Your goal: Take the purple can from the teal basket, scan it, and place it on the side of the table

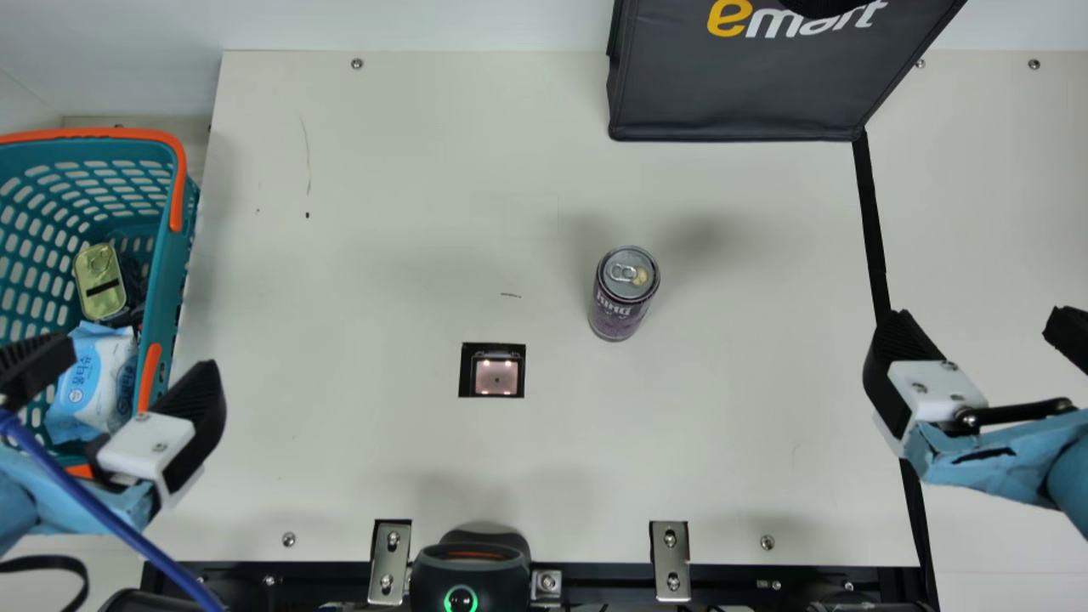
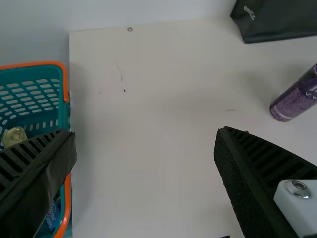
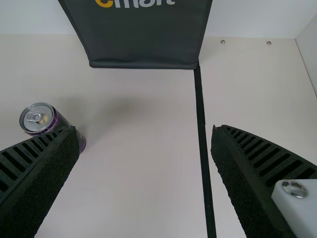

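While the purple can stands upright on the surface, its scanning unclear, the open right gripper should straddle its body before closing; the left gripper is open too.

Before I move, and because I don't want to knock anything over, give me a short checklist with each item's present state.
- Purple can out of the teal basket: ok
- Can upright on the table: ok
- Right gripper open and empty: ok
- Left gripper away from the can: ok
- Can already scanned: cannot tell
- Can beyond the black strip at the right: not ok
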Controlling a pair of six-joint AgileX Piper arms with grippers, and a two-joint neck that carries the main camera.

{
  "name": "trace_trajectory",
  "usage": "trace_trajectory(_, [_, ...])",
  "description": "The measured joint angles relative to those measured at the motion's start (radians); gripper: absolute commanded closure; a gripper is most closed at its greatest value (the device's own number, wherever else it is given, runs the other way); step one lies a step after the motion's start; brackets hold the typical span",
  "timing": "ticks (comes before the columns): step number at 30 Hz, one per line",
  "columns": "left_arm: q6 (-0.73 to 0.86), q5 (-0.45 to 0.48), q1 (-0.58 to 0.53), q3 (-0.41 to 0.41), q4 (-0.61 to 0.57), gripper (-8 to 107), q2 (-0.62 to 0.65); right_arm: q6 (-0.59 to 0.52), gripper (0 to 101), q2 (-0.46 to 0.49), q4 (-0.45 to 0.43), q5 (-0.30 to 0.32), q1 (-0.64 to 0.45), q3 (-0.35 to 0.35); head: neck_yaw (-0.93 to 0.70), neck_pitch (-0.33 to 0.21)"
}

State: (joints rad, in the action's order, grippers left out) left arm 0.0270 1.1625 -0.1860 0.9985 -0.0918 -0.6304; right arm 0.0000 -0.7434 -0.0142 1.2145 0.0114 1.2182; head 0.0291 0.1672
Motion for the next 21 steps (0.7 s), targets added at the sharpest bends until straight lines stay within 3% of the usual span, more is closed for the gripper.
trace_trajectory(7, [0.002,0.0,0.0,0.0,0.002,9,0.0,0.015,6,0.0,-0.015,0.001,0.018,-0.001,0.0,0.0])
trace_trajectory(14, [0.002,0.0,0.0,0.0,0.002,9,0.0,0.067,6,-0.057,-0.067,0.004,0.175,0.004,0.0,0.0])
trace_trajectory(21, [0.002,0.0,0.0,0.0,0.002,9,0.0,0.0,6,-0.143,-0.005,0.004,0.284,0.015,0.0,0.0])
